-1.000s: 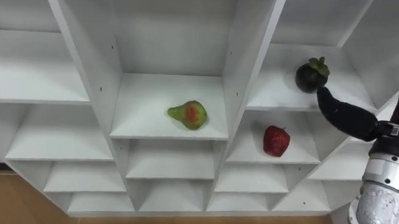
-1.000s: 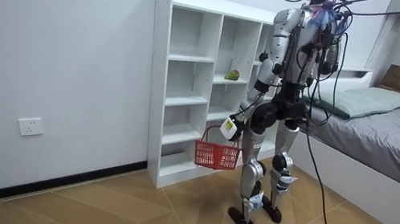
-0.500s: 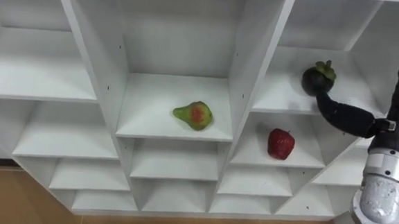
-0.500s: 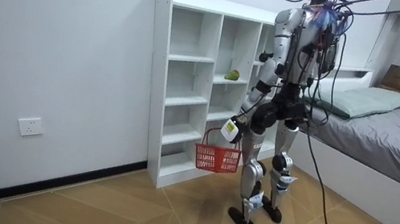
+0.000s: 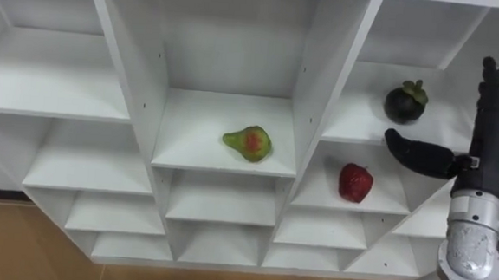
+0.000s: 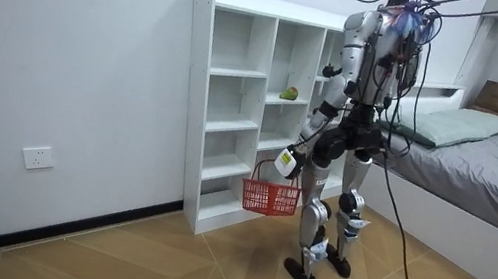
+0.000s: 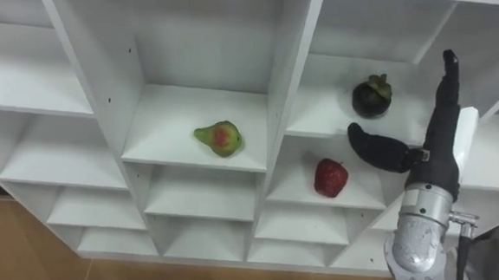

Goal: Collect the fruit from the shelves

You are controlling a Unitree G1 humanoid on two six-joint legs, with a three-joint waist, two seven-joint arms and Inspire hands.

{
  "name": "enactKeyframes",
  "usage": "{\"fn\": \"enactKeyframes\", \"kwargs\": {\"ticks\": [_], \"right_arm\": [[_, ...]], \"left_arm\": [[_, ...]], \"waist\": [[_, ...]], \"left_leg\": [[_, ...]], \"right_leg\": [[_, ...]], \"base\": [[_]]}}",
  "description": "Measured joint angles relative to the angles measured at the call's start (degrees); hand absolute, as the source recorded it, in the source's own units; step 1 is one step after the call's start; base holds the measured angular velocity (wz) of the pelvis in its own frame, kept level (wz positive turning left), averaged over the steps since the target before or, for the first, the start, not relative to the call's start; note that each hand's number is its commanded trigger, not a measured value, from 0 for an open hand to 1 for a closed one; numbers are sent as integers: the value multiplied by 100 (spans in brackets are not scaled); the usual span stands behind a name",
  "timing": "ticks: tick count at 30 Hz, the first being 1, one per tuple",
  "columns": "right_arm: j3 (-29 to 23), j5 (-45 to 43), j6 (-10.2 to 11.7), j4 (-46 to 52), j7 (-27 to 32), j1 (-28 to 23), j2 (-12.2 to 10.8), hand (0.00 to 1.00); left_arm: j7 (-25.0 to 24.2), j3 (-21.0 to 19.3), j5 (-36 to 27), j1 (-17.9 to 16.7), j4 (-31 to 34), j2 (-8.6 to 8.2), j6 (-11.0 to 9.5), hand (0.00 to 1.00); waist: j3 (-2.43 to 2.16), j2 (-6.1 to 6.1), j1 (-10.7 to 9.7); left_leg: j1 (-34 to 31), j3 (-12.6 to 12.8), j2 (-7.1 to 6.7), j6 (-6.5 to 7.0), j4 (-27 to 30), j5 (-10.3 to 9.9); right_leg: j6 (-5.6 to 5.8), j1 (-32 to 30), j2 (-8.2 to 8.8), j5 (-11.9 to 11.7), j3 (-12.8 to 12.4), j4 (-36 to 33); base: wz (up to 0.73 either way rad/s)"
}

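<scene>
- The left hand (image 6: 287, 162) hangs low before the white wooden closet (image 5: 321, 84), fingers curled round the handle of a red plastic basket (image 6: 270, 197).
- The right hand (image 5: 483, 163) is raised before the closet's right column, fingers straight, thumb spread wide, holding nothing.
- A red apple (image 5: 354, 182) lies on that column's lower shelf.
- A green pear with a red blush (image 5: 248, 143) lies in the closet's middle column.
- A dark purple round mangosteen (image 5: 406, 102) sits on the right column's shelf above the apple, apart from the thumb.
</scene>
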State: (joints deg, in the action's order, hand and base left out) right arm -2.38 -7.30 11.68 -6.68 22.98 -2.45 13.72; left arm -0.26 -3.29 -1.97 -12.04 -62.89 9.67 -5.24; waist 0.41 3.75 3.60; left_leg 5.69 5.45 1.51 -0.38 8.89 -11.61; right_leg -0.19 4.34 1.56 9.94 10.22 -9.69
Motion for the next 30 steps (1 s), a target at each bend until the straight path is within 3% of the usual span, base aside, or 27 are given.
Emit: {"fn": "enactKeyframes", "kwargs": {"ticks": [18, 24, 30], "right_arm": [[-12, 29, -60, -518, -313, 639, 9, 0], [-12, 31, -62, -842, -317, 955, 123, 0], [-14, 36, -183, -1296, -406, 1137, 228, 0]], "left_arm": [[-52, -66, 41, 39, -29, 1, 45, 100], [-51, -111, 39, 39, -45, 1, 48, 100], [-153, -153, 43, 22, -48, 7, 203, 100]], "waist": [[34, 74, 18], [14, 107, 4], [11, 95, 93]], "left_leg": [[81, -141, -12, -1, 9, 0], [83, -237, -20, -1, 30, 0], [90, -296, -22, -1, 68, 0]], "right_leg": [[2, 186, 0, -1, 88, 96], [2, 227, 6, -1, 159, 94], [0, 288, 17, -2, 247, 85]], "base": [[3], [7], [6]]}}
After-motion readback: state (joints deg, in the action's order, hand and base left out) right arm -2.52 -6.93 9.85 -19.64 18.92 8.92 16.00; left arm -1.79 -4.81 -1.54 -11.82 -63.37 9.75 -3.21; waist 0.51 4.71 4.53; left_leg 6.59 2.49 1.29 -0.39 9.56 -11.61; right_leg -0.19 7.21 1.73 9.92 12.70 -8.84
